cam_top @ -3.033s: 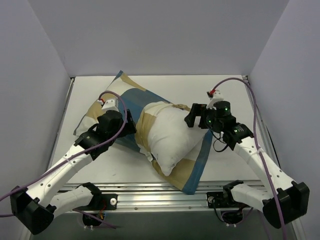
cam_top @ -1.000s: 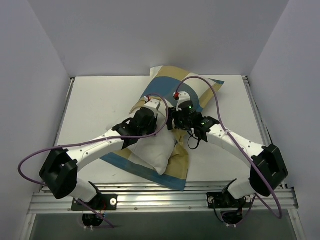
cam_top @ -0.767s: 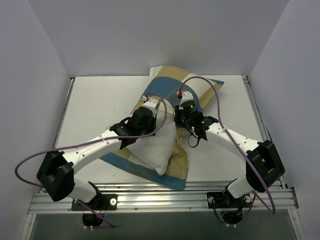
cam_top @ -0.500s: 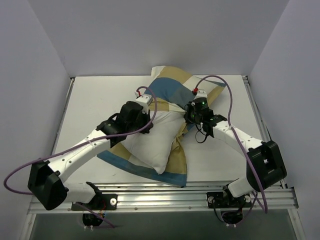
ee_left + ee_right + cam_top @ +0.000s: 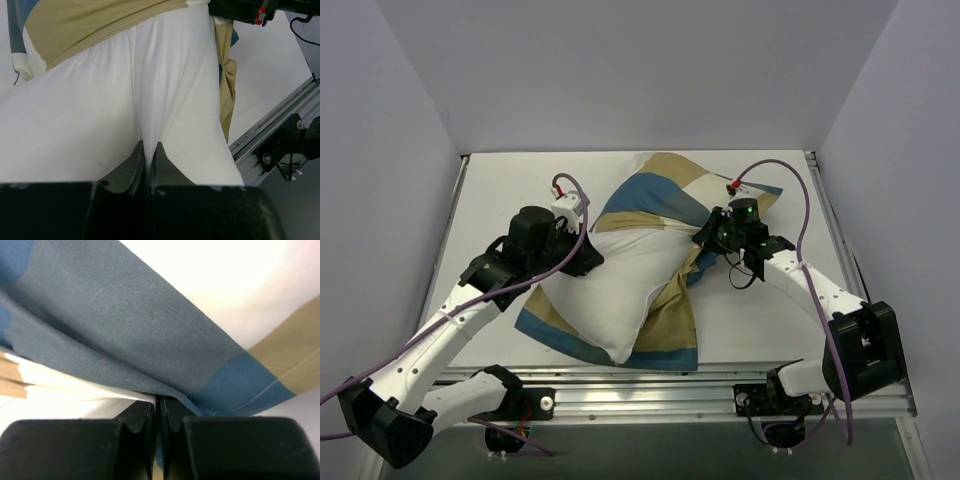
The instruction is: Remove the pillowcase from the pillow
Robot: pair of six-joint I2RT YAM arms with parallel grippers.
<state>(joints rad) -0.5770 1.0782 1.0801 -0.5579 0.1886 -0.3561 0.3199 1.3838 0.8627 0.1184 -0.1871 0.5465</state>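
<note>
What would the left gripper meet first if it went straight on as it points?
The pillow: the left gripper is shut on a fold of it, so it would press into that white bulk at once. The pillowcase's tan edge lies farther on, probably.

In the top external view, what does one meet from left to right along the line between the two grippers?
The left gripper → the plump plain white rectangular pillow that it pinches → the right gripper. The blue, tan and white patchwork cloth pillowcase, pinched by the right gripper, overlaps the pillow, so I omit it.
</note>
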